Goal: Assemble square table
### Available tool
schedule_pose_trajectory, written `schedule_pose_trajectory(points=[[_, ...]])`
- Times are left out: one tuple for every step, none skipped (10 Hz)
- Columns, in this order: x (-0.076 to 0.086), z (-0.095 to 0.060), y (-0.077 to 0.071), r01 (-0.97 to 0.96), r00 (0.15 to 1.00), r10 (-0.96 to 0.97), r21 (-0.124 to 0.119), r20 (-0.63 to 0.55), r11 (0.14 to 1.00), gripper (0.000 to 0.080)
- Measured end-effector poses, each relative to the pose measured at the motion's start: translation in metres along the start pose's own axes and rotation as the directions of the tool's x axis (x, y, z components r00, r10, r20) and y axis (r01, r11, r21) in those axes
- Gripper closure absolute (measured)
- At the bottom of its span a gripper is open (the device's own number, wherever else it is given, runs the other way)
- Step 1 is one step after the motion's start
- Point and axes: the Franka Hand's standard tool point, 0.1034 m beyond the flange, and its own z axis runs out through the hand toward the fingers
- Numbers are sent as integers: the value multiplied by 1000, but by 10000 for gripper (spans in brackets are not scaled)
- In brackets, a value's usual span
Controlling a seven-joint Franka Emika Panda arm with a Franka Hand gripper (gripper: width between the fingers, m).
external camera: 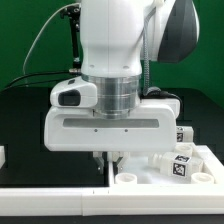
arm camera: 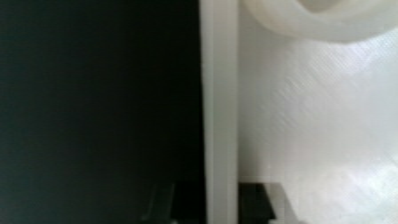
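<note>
Corner sockets: three raised round rings are seen on the square table top, one near socket just beside the gripper, one at the exterior view's right and one farther back beside the tagged leg. What lies inside them cannot be told.
Socket in the wrist view: one rounded ring is seen on the white top, well apart from the fingertips.
Square table top: it is laid flat on the black work surface, just behind the long white rail, towards the exterior view's right.
Legs: a short chunky front leg bearing a black-and-white tag is seen by the top's right side. A rear leg is seen behind it. The front leg lies on the top; whether the rear one does cannot be told.
Materials: the kit is made of white plastic. In the wrist view the top's face is finely grained and its edge is shown as a straight, smooth, brighter strip. The work surface is matt black.
Gripper: it is lowered onto the top's edge near the near socket.
Fingers: two dark tips are set narrowly, one on each side of the edge strip, one over the black surface and one over the white face.
Grip: whether the edge is actually pinched or only straddled cannot be told.
</note>
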Motion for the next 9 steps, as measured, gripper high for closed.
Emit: schedule_pose_trajectory(points=[[0, 0, 0, 0, 1000, 0, 0, 0, 1000, 739], [0, 0, 0, 0, 1000, 0, 0, 1, 1000, 739], [0, 1, 0, 0, 1000, 0, 0, 1, 1000, 560], [0, -2, -2, 8, 1000, -8, 0, 8, 1000, 377], [2, -13, -9, 23, 1000, -23, 9, 16, 1000, 377], [3, -26, -19, 31, 999, -31, 20, 18, 999, 244], [3, -42, -35, 54, 998, -55, 24, 26, 998, 169], [6, -53, -47, 88, 996, -88, 6, -3, 996, 156], [1, -56, -61, 112, 993, -112, -10, -30, 994, 156]])
